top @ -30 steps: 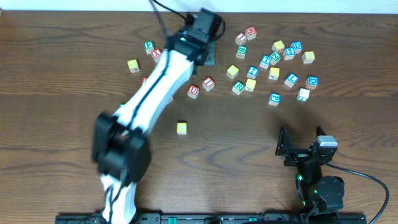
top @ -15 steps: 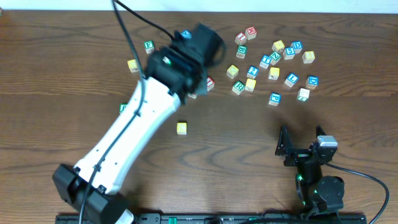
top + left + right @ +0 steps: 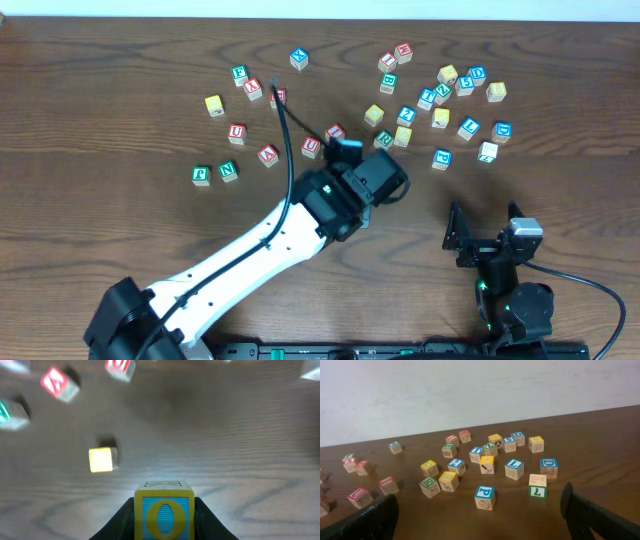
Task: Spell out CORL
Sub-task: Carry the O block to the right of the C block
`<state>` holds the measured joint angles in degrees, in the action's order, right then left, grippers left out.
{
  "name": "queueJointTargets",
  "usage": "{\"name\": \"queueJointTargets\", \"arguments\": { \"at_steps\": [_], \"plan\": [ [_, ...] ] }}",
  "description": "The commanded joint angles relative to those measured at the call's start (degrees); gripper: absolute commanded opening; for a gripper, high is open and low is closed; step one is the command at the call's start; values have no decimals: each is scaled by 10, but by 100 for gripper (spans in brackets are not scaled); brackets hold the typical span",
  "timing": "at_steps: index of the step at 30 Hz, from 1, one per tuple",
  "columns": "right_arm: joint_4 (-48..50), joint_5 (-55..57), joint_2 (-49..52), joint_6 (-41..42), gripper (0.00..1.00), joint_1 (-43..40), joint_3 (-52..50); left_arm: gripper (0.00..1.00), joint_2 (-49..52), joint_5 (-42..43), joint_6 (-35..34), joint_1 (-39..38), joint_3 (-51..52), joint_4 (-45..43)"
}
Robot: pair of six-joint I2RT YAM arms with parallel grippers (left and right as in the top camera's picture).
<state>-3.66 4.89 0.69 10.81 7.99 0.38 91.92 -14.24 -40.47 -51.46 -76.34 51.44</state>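
Your left gripper (image 3: 164,505) is clamped on the O cube (image 3: 163,517). A dark finger presses each side of it, and its blue face with the yellow O is turned back toward the wrist. A yellow cube (image 3: 102,459) lies on the table (image 3: 240,435) ahead of those jaws and off to their left, apart from the held one; its letter cannot be read. Farther ahead and left sit blurred red-lettered cubes (image 3: 59,383).

Your right gripper (image 3: 485,228) stands with its jaws spread wide, holding nothing. The blue L cube (image 3: 514,467) sits ahead of them, a little right of centre. The green-lettered cube (image 3: 429,485) sits ahead to the left, just beside a yellow-topped one — its letter is too small to be sure of.
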Motion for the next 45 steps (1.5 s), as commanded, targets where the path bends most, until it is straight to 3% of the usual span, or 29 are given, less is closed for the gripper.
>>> {"name": "queueJointTargets", "arguments": {
  "at_steps": [1,26,38,45],
  "plan": [
    [-2,1,-3,-8,99,-4,-1,8,-9,8,-76,3,25,-24],
    [-2,1,-3,-8,99,-4,-1,8,-9,-15,-50,7,218,-200],
    [-2,1,-3,-8,99,-4,-1,8,-8,10,30,78,259,-280],
    [-2,1,-3,-8,99,-4,-1,8,5,19,37,88,264,-293]
  ]
}}
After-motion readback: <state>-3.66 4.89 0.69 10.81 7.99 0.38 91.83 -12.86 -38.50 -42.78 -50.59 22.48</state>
